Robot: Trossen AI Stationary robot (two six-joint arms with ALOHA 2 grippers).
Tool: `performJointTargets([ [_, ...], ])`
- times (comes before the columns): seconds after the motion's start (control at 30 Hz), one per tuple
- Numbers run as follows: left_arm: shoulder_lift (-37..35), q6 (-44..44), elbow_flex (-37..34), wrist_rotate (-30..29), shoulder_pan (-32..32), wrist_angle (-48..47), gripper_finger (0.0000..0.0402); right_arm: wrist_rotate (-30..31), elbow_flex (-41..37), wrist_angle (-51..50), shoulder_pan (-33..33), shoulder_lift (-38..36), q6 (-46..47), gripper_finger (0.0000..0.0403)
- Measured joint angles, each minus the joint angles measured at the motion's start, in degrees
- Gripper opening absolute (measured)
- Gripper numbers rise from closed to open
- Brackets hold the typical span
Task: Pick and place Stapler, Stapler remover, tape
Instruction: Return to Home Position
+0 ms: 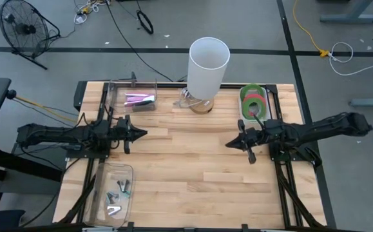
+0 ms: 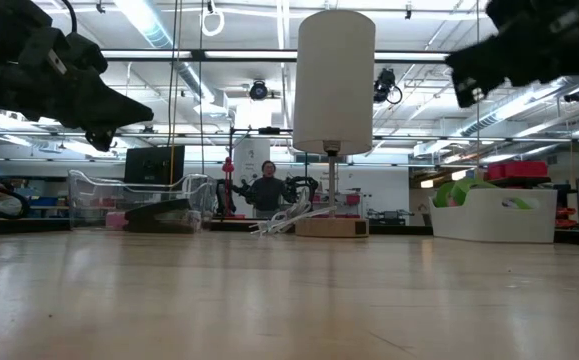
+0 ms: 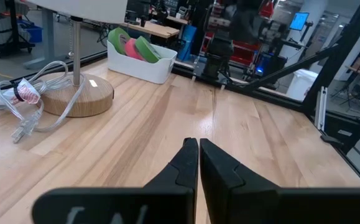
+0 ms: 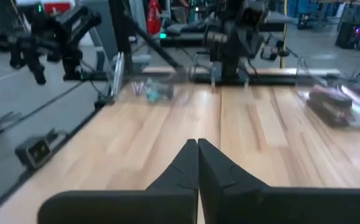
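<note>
The tape rings [image 1: 254, 100], two green and one red, lie in a white tray [image 1: 243, 111] at the table's far right; they also show in the left wrist view [image 3: 130, 45]. Pink-purple and dark staplers lie in a clear bin [image 1: 114, 96] at the far left. Small staple removers [image 1: 118, 191] lie in a clear bin [image 1: 102, 193] at the near left. My left gripper [image 1: 142, 133] hovers shut over the table's left part, pointing right. My right gripper [image 1: 231, 144] hovers shut over the right part, pointing left. Both are empty.
A lamp with a tall white shade [image 1: 207, 64] stands on a round wooden base [image 3: 80, 96] at the far middle, its clear-wrapped cord [image 3: 24, 106] beside it. Bare wood [image 1: 186, 167] lies between the grippers and toward the near edge. A person [image 2: 267, 190] shows far behind the table.
</note>
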Motion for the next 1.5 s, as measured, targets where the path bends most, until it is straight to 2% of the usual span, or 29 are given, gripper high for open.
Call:
performJointTargets([
  [0.17, 0.0, 0.0, 0.0, 0.0, 0.0, 0.0, 0.0018, 0.6, -4.3, -4.5, 0.0, -7.9, -0.4, 0.0],
  [0.43, 0.0, 0.0, 0.0, 0.0, 0.0, 0.0, 0.0018, 0.7, -8.0, -5.0, 0.0, -14.5, -3.8, 0.0],
  [0.87, 0.0, 0.0, 0.0, 0.0, 0.0, 0.0, 0.0018, 3.2, -14.1, -7.5, 0.0, -26.3, -1.5, 0.0],
  [1.1, 0.0, 0.0, 0.0, 0.0, 0.0, 0.0, 0.0018, 3.4, -14.1, -17.2, 0.0, -33.5, -1.5, 0.0],
  [1.33, 0.0, 0.0, 0.0, 0.0, 0.0, 0.0, 0.0018, 8.0, -14.0, -17.7, 0.0, -39.2, -3.5, 0.0],
  [1.5, 0.0, 0.0, 0.0, 0.0, 0.0, 0.0, 0.0018, 8.5, -14.0, -17.7, -0.4, -41.2, -5.1, 0.0],
])
